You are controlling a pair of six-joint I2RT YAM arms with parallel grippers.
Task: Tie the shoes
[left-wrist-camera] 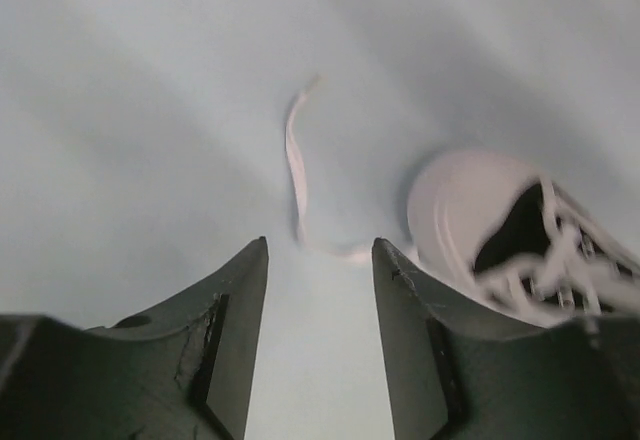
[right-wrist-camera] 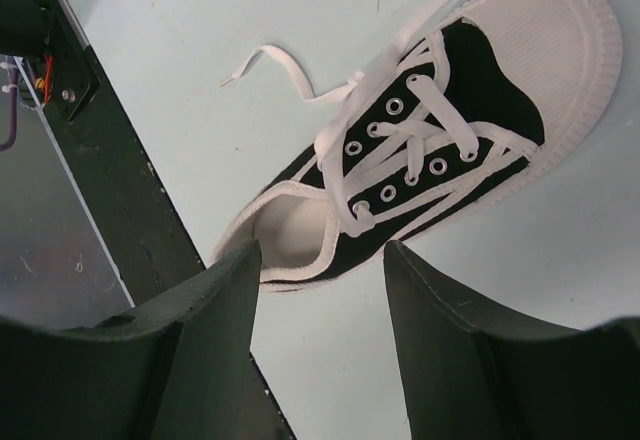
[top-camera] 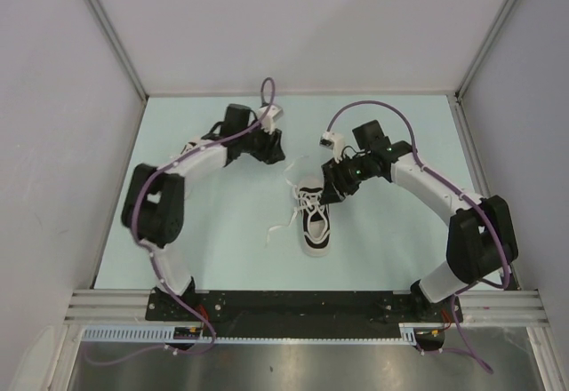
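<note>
One black canvas shoe (top-camera: 316,225) with a white sole and toe cap lies on the pale table, its white laces loose and untied. In the top view one lace (top-camera: 279,223) trails off to the shoe's left. My left gripper (top-camera: 269,148) hovers beyond the toe, open and empty. The left wrist view shows its tips (left-wrist-camera: 320,250) just short of a curled lace (left-wrist-camera: 294,165), with the toe cap (left-wrist-camera: 465,210) to the right. My right gripper (top-camera: 335,187) is open and empty above the shoe's right side. In the right wrist view it (right-wrist-camera: 320,255) hangs near the heel of the shoe (right-wrist-camera: 440,140).
The black base rail (right-wrist-camera: 115,185) and metal front edge lie close behind the shoe's heel. Grey enclosure walls (top-camera: 53,98) stand on three sides of the table (top-camera: 222,222). Purple cables (top-camera: 373,107) loop over both arms.
</note>
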